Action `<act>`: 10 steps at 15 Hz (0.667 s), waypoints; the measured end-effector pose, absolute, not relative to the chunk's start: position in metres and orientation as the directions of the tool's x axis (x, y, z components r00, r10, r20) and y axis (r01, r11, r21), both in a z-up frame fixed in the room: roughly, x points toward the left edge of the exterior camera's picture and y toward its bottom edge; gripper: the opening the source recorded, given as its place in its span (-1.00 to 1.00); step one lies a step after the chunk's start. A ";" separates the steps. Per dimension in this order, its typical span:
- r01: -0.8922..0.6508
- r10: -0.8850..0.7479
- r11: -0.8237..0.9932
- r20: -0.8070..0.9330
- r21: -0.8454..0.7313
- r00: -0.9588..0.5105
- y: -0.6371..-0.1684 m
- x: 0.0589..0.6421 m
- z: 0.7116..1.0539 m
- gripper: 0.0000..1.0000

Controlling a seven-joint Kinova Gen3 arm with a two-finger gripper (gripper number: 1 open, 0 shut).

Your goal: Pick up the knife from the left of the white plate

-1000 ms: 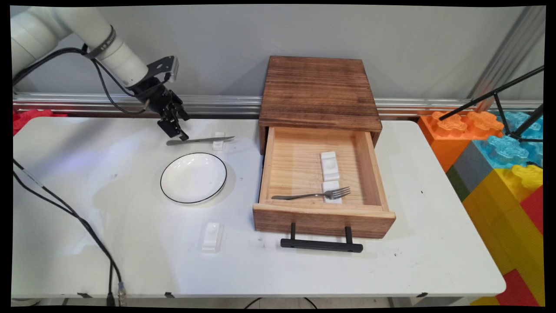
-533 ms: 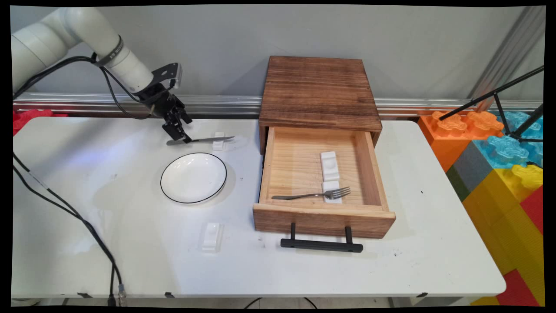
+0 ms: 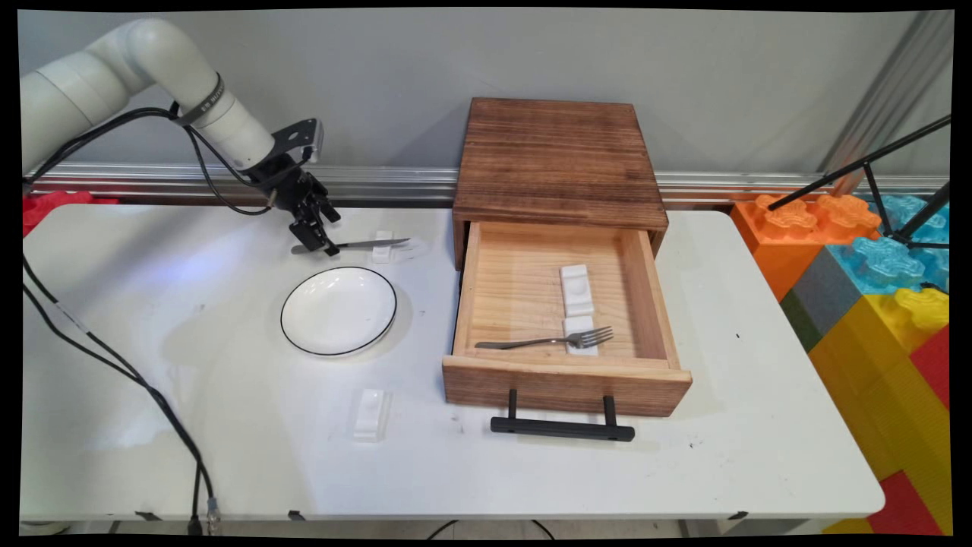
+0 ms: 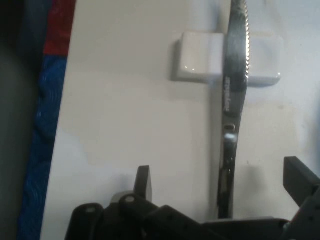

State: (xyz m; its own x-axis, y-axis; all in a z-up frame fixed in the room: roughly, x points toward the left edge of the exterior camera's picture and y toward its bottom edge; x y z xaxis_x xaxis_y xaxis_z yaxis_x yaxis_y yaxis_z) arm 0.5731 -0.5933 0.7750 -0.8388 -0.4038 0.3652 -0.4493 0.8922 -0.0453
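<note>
Hand view: spread fingers (image 4: pixel 143 181) straddle serrated steel knife (image 4: pixel 233 95) handle.

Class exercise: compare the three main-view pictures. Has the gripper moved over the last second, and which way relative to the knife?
Yes. The gripper has come down and slightly right, closing on the knife handle, which lies between its open fingers.

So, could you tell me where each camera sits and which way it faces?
Main view: fixed above the table's near side, looking down across it to the wall; the white arm and gripper show at upper left.
Hand view: on the hand, looking along the open gripper, its fingers at the bottom edge.
Shared: the knife lying across a white rest.
</note>
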 end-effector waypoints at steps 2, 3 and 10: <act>-0.448 -0.402 0.893 0.368 -0.043 -0.838 -0.594 0.572 0.773 1.00; -0.446 -0.401 0.894 0.370 -0.041 -0.838 -0.594 0.572 0.773 1.00; -0.441 -0.400 0.897 0.370 -0.031 -0.839 -0.596 0.572 0.766 -1.00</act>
